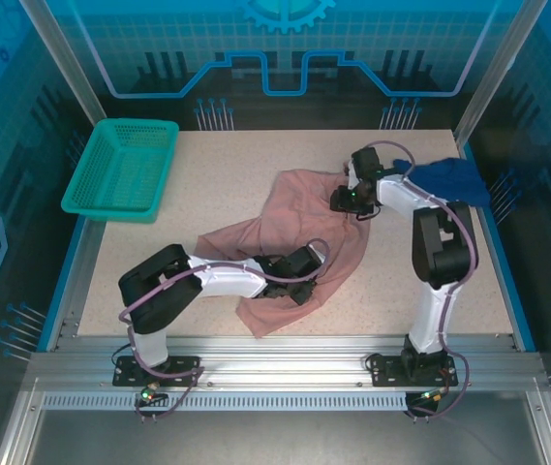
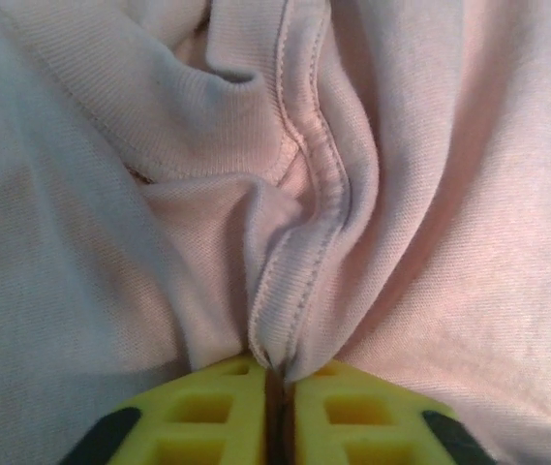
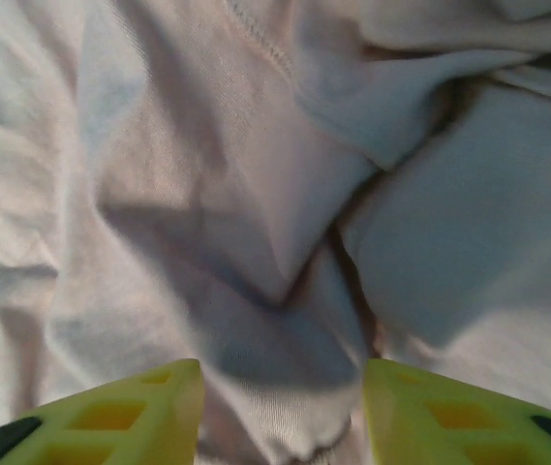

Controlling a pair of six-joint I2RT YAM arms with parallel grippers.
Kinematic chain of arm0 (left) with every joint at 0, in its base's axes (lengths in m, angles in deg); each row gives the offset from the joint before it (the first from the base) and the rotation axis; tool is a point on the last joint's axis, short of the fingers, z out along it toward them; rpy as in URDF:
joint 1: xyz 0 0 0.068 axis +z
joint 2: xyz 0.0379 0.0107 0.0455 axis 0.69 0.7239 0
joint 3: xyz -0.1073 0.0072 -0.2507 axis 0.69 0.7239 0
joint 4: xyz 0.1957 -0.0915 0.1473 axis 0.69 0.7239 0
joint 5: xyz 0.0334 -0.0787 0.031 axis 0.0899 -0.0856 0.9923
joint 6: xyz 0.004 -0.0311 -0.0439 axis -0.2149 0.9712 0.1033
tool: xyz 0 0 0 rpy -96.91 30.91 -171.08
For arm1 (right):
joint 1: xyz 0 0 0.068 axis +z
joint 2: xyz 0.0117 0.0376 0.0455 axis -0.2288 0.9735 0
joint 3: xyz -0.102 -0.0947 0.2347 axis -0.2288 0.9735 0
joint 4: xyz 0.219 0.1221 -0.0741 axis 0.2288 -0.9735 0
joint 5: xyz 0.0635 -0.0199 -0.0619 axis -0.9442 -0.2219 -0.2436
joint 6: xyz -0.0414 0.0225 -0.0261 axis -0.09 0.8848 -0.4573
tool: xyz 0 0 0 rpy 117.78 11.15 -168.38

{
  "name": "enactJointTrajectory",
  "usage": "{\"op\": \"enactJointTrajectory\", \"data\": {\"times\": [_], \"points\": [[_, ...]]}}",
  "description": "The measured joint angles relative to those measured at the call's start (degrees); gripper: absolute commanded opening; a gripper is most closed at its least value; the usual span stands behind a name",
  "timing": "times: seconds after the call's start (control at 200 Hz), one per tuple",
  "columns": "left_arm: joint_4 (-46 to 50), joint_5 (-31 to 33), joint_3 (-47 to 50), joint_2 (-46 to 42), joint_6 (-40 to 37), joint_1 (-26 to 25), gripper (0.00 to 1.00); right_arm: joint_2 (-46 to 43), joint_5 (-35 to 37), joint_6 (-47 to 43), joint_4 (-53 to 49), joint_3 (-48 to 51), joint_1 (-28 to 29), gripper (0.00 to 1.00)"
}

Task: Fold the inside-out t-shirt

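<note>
Note that the inside-out t-shirt (image 1: 290, 218) lies crumpled on the table (image 1: 207, 174). The left gripper (image 2: 275, 373) has its jaws closed on a stitched seam fold of the shirt, and cloth spreads ahead of them and to both sides. The right gripper (image 3: 280, 392) has its jaws apart, with loose shirt cloth bunched in the gap, unclamped. A dark blue shirt (image 1: 454, 177) lies behind the right jaws.

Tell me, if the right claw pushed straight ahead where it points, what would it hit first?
Most likely the pink t-shirt: a rumpled fold lies just ahead of the right gripper, between its open jaws.
</note>
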Motion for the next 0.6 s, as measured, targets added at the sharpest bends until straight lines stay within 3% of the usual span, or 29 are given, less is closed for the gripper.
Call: {"op": "enactJointTrajectory", "data": {"times": [0.075, 0.19, 0.39, 0.6], "points": [[-0.68, 0.0, 0.66, -0.52, -0.22, 0.0, 0.0, 2.49, -0.24, 0.44, 0.04, -1.46, -0.04, 0.15], [-1.33, 0.04, 2.12, -2.27, 0.04, 0.04, 0.0, 3.89, -0.5, -0.28, -0.31, -2.95, -0.09, 0.0], [-0.76, 1.97, 5.95, -12.13, 0.02, 0.83, 0.0, -2.27, -3.96, -0.57, -0.02, -1.99, -0.94, 0.0], [0.42, 11.06, 5.53, -35.74, -3.43, 3.69, 0.0, -30.12, -9.4, 4.22, 5.11, 2.01, -4.79, 0.0]]}}
